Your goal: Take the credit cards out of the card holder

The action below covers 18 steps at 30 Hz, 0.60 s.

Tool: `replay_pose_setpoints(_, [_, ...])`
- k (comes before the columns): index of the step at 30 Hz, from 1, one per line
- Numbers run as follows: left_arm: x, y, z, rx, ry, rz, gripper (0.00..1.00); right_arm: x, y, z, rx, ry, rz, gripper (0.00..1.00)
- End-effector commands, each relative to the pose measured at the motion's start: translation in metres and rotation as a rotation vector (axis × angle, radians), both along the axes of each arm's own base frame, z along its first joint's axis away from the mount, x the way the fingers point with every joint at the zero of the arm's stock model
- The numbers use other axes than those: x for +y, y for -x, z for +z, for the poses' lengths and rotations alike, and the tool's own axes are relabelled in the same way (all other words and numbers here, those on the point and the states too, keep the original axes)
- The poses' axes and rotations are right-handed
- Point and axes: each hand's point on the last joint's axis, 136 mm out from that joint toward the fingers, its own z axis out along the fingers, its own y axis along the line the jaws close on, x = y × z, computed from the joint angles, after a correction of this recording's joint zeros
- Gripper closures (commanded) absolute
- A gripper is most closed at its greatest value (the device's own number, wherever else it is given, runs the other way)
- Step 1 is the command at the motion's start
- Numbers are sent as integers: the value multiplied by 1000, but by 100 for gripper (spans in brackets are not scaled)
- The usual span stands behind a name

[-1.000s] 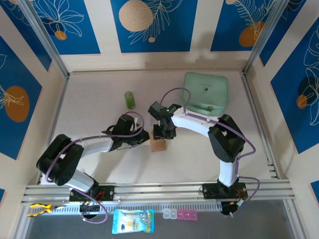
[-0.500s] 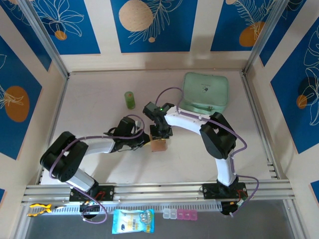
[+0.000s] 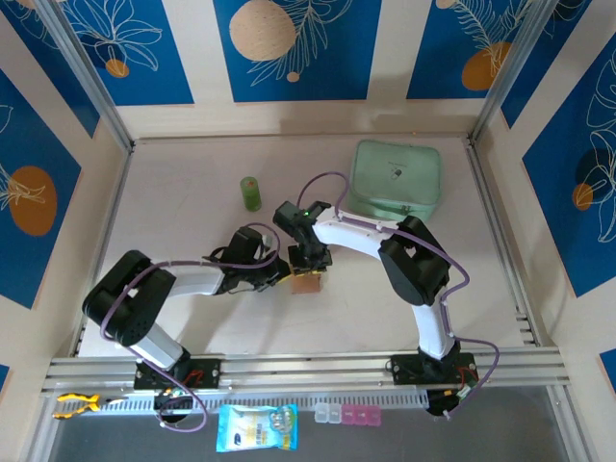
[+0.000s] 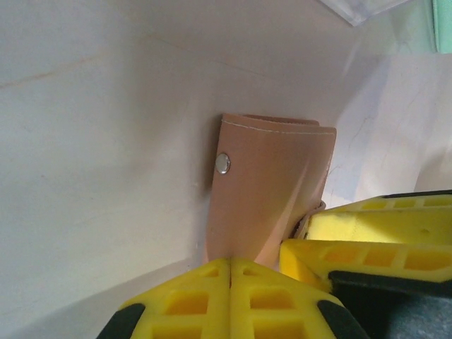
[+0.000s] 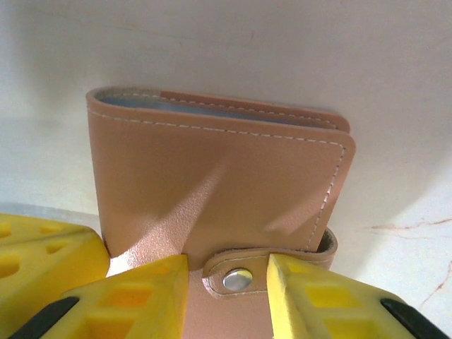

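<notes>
The card holder [image 3: 307, 281] is a salmon-tan wallet lying mid-table, folded closed, with its strap fastened by a silver snap [image 5: 238, 279]. No credit cards can be seen; only a thin grey-blue inner edge shows at the fold [image 5: 176, 106]. My left gripper [image 3: 286, 274] is shut, its yellow fingertips [image 4: 231, 265] pressed together against the holder's near edge [image 4: 272, 183]. My right gripper [image 5: 227, 279] comes down from above with its jaws partly apart, one finger on each side of the snap tab on the holder [image 5: 212, 176]. The right gripper's yellow fingers [image 4: 367, 233] also show beside the holder.
A mint-green pouch [image 3: 397, 179] lies at the back right. A small green cylinder [image 3: 250, 192] stands behind the left arm. A blue packet [image 3: 256, 427] and small pink and white cases [image 3: 348, 415] sit below the front rail.
My right gripper has shifted slightly down over the holder and its jaws have narrowed around the snap tab. The left arm has edged a little lower, still shut.
</notes>
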Motion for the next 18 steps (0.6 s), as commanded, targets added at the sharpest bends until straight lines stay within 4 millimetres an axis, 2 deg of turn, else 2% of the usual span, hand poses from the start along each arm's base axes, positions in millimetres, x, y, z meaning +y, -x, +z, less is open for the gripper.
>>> replay_pose_setpoints(1, [-1, 8, -9, 43, -6, -12, 100, -4, 8, -8, 34, 58, 25, 65])
replay_pose_setpoints(10, [5, 13, -20, 84, -48, -6, 100, -5, 10, -14, 36, 95, 42, 73])
replay_pose_setpoints(18, [12, 19, -30, 119, -89, 5, 100, -10, 6, -7, -4, 107, 33, 84])
